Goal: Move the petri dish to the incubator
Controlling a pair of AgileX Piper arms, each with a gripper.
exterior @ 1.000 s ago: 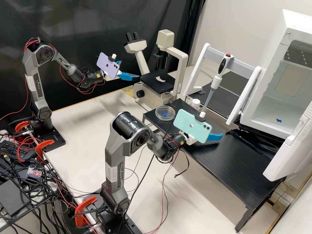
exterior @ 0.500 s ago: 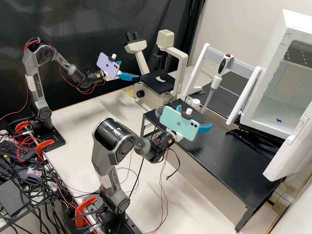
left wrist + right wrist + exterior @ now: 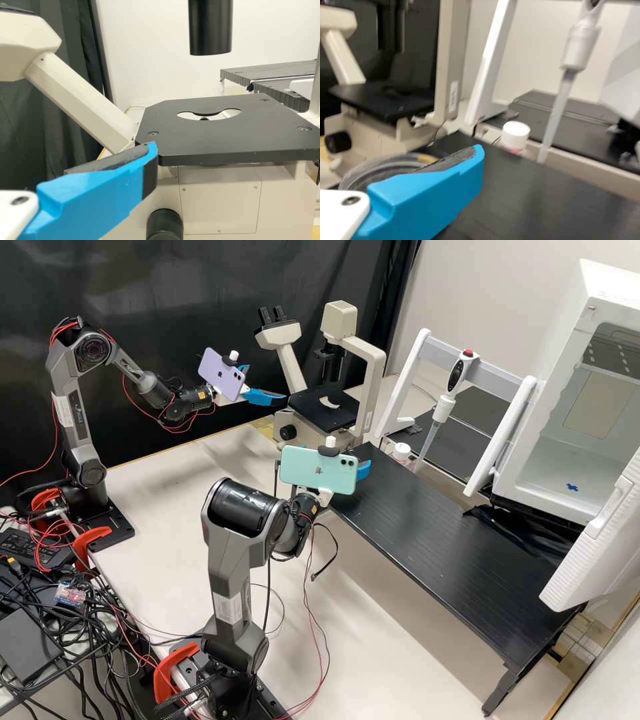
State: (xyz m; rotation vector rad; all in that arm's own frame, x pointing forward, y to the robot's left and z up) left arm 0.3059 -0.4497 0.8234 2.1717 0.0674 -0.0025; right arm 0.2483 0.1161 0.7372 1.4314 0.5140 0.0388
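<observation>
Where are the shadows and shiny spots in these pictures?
High view: soft shadows on the bench top, bright streaks on the nearer arm's black joint; left wrist view: little glare on the microscope stage; right wrist view: light glints on the petri dish.

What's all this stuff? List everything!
Microscope: one, cream and black, back
Petri dish: one, clear, on table
Table: one, black, by microscope
Incubator: one, white, beside frame
Frame: one, white/grey, behind table
Pipette: one, white, on frame
Bottle: one, white-capped, near pipette
Bench: one, pale, under arms
Curtain: one, black, back
Cables: many, black, red, near clamps
Clamps: three, red, arm bases
Phones: two, purple, mint, on arms
Arms: two, dark grey, on bench
Pincer fingers: at least three, blue, arm ends
</observation>
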